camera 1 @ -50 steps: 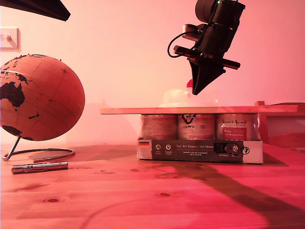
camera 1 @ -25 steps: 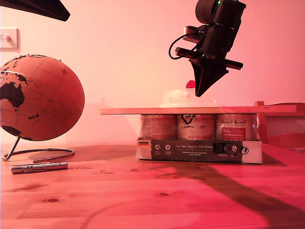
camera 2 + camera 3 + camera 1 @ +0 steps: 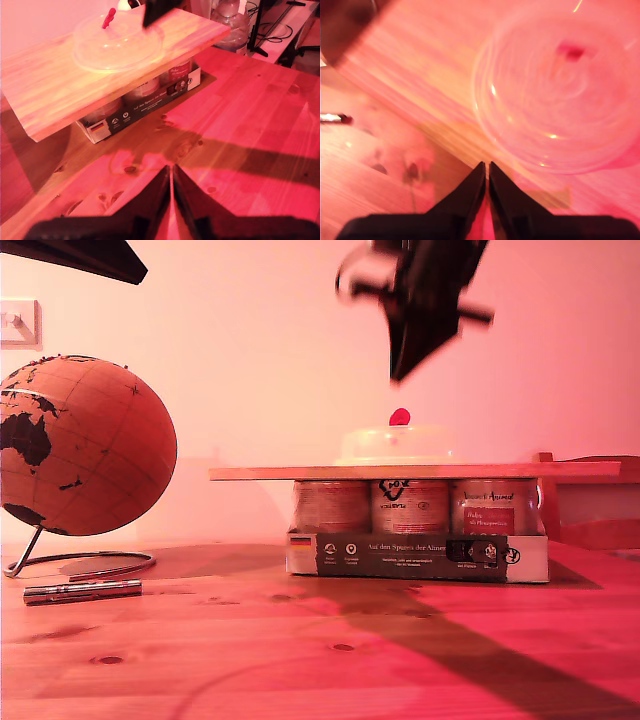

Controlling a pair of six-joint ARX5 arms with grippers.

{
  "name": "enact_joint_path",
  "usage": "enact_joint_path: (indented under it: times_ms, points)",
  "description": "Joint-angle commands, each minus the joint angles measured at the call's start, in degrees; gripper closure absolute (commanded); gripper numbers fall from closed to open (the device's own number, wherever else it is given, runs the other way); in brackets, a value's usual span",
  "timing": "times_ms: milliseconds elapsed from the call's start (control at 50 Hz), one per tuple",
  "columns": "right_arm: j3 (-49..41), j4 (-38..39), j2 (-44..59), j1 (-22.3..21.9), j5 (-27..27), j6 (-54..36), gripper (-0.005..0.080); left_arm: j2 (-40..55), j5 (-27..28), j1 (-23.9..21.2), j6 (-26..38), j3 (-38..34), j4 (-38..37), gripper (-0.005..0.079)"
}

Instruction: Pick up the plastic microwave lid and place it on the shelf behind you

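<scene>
The plastic microwave lid [image 3: 399, 445] sits flat on the shelf [image 3: 270, 472], red tab up, nothing gripping it. My second gripper [image 3: 487, 172] hangs above it with jaws pinched together, empty; my first gripper [image 3: 171, 175] is also closed and empty, well off over the table [image 3: 200, 660]. I judge the placing done. The risk: the plank only rests on 3 jars [image 3: 411, 506], so a careless arm sweep could tip it. I count 1 lid, 1 shelf, 1 globe [image 3: 85, 445].
</scene>
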Motion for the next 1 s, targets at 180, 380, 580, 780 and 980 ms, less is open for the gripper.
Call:
enact_joint_path:
  times_ms: [180,380,580,780,980]
  points:
    - [0.02,-0.42,-2.54,0.00,1.62,-1.07,0.0765,2.12,0.04,0.15,-0.20,-1.14,2.10,0.0764]
    - [-1.81,-0.42,-6.38,0.00,1.92,-1.38,0.0765,2.40,0.02,0.42,-1.49,-1.14,4.76,0.0764]
    - [-8.68,3.65,-12.24,0.15,1.99,-1.42,0.0764,2.38,0.09,3.17,-1.64,-1.14,4.68,0.0764]
    - [-20.20,11.32,-20.98,0.09,4.50,-1.44,0.0765,2.34,3.26,9.07,0.00,-1.14,4.79,0.0764]
    - [-32.09,19.91,-29.18,-1.53,4.96,-1.49,0.0764,2.34,8.09,16.94,0.33,-1.16,6.64,0.0764]
